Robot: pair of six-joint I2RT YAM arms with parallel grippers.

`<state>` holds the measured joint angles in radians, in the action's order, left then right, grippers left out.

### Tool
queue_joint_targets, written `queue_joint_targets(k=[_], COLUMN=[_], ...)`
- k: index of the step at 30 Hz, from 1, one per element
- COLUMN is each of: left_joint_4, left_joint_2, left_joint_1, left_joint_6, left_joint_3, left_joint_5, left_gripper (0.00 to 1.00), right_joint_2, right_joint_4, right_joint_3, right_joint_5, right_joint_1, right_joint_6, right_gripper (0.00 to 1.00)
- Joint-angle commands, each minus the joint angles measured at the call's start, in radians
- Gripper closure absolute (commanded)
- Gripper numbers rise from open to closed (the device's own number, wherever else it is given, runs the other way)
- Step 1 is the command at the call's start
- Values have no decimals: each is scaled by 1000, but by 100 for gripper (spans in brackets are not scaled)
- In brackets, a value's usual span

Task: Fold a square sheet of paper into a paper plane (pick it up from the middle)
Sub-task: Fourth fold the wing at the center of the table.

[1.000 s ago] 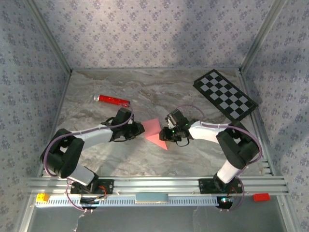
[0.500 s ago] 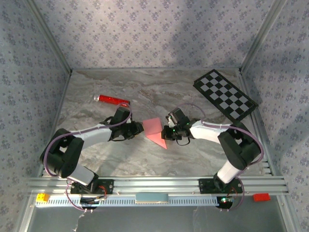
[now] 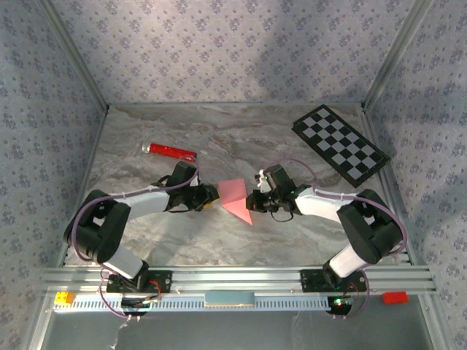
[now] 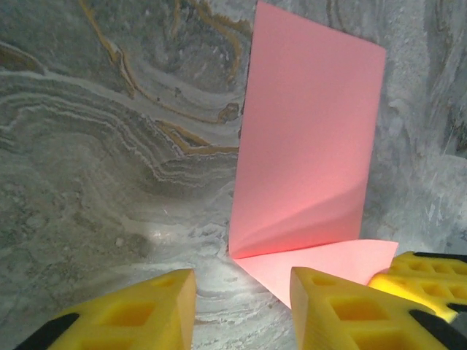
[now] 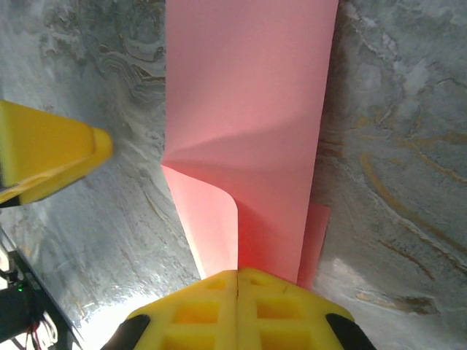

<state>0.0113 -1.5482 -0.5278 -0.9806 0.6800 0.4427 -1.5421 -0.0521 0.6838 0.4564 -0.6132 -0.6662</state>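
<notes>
Top view: square sheet of paper (image 3: 233, 194), part-folded, lies centre.
Left wrist: left gripper (image 4: 244, 292) gapes empty beside its corner.
Right wrist: right gripper (image 5: 237, 281) pinches its near edge. We judge it light, limp and easily creased, best held at the folded edge.

pink paper (image 3: 235, 195), yellow pincer pads (image 4: 139, 310), grey marbled table (image 3: 241, 138), black-and-white checkerboard (image 3: 341, 143)

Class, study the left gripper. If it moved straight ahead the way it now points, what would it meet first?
Most likely the square sheet of paper: the left gripper, jaws open, points at the sheet's near corner, just ahead on the table. How far ahead is hard to judge.
</notes>
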Motion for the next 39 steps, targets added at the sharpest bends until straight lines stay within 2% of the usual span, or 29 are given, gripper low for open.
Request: queue_joint_targets(k=[1, 27, 33, 39], left_joint_4=[48, 124, 142, 159], left_joint_2=[-28, -128, -149, -165], left_joint_1=[8, 18, 17, 18], left_joint_6=[-8, -48, -53, -58], left_joint_3=[43, 81, 88, 92], left_joint_5=[67, 139, 148, 154], left_gripper=[59, 53, 54, 61], right_joint_2=[29, 68, 67, 69], right_joint_4=[-77, -224, -232, -235], right_joint_3=[-25, -104, -108, -113], right_joint_5=[59, 135, 143, 148], right_joint_1=[15, 58, 60, 61], right_joint_6=[-27, -89, -92, -93], right_gripper=[95, 98, 98, 98])
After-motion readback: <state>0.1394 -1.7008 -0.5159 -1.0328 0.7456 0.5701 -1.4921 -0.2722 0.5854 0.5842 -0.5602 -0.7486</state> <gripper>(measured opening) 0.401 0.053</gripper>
